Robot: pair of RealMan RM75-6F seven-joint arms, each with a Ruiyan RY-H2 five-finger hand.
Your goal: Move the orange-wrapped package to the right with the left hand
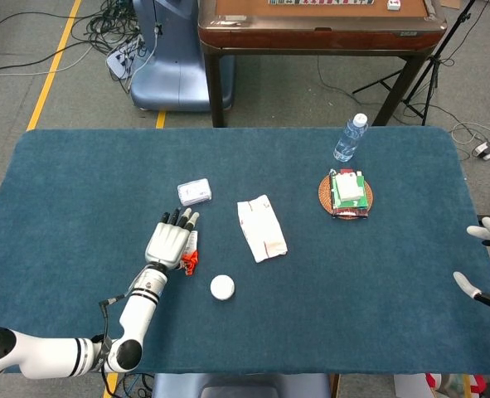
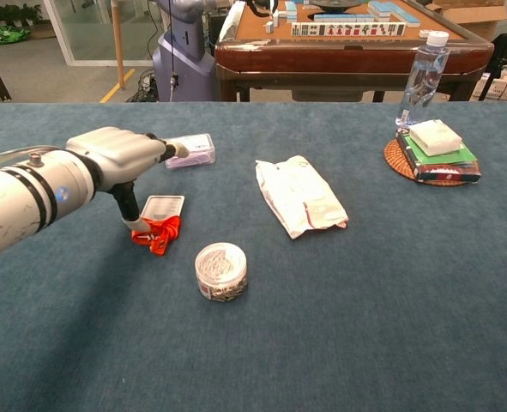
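Orange-wrapped package (image 1: 190, 259) half hidden beneath left robot hand (image 1: 167, 245); right robot hand (image 1: 487, 257) cut by edge.

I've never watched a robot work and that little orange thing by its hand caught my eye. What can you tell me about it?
The orange-wrapped package is a small flat packet with a clear or whitish rectangular top and crumpled bright orange wrapping bunched at its near end. It lies flat on the blue table cloth, left of the round white container and the white pouch. The left hand hovers over it, thumb reaching down to its left edge; whether it touches is unclear.
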